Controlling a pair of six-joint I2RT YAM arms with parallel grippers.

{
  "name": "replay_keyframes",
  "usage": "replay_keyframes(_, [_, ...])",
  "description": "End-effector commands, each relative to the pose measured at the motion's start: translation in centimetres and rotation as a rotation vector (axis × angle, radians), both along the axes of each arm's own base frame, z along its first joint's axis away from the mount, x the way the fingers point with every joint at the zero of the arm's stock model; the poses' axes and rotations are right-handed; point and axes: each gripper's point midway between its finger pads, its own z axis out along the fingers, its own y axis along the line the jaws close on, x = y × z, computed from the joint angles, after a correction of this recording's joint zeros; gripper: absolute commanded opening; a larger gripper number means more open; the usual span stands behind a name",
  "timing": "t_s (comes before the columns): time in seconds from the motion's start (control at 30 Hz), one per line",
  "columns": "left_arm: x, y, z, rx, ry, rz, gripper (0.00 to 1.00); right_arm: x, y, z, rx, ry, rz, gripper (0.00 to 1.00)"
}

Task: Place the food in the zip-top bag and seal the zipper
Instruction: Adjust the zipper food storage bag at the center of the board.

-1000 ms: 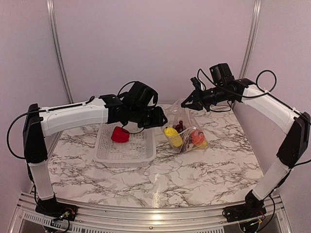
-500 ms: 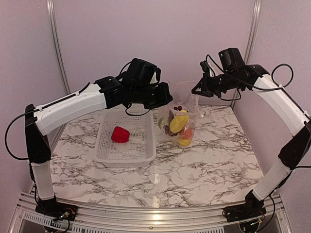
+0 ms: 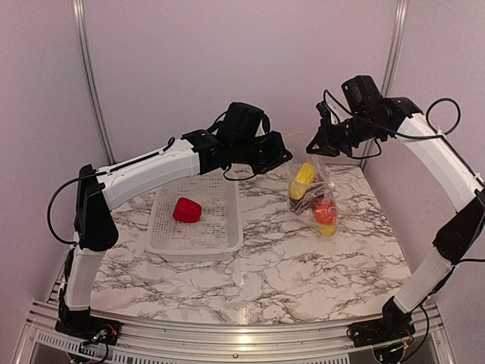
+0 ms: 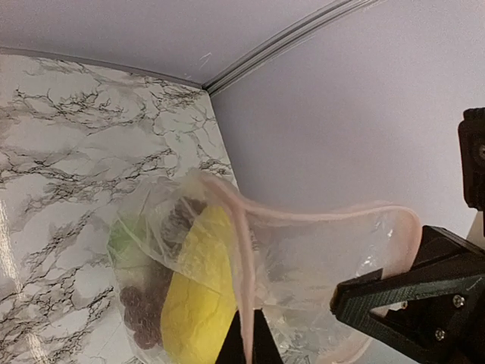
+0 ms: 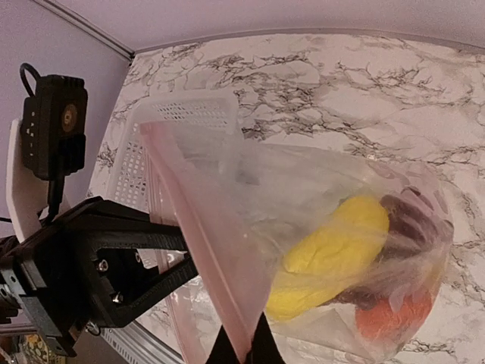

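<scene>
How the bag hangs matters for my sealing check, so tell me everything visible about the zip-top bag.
The zip-top bag is clear, thin, crinkled plastic with a pale pinkish zipper strip along its open mouth. It hangs between the arms: the left gripper and right gripper are each shut on that strip. Inside lie yellow corn, an orange fruit and dark grapes. Whether its bottom touches the table is unclear.
</scene>
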Motion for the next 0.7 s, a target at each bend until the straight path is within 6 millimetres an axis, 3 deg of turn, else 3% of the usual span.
replay_keyframes(0.0, [0.4,1.0,3.3,-0.012,-0.052,0.033,0.0,1.0,-1.4,0.0,-0.055,-0.015,-0.027,0.0])
replay_keyframes(0.1, [-0.9,0.6,3.6,0.035,-0.096,-0.018,0.0,1.3,-2.1,0.0,-0.089,-0.02,-0.056,0.0])
replay_keyframes(0.2, [-1.1,1.4,1.4,0.051,-0.06,-0.015,0.0,1.6,-2.7,0.5,-0.08,-0.059,-0.084,0.0])
replay_keyframes(0.37, [-0.9,3.1,-0.2,0.128,-0.063,-0.03,0.22,1.9,-1.9,0.2,-0.053,-0.044,-0.053,0.0])
replay_keyframes(0.53, [-1.3,5.7,1.1,0.185,-0.16,-0.036,0.35,2.1,-0.9,0.1,-0.002,-0.042,-0.029,0.0])
replay_keyframes(0.67, [-2.1,8.1,3.4,0.204,-0.239,-0.02,0.56,2.5,-0.2,-0.1,0.03,-0.034,-0.018,0.0])
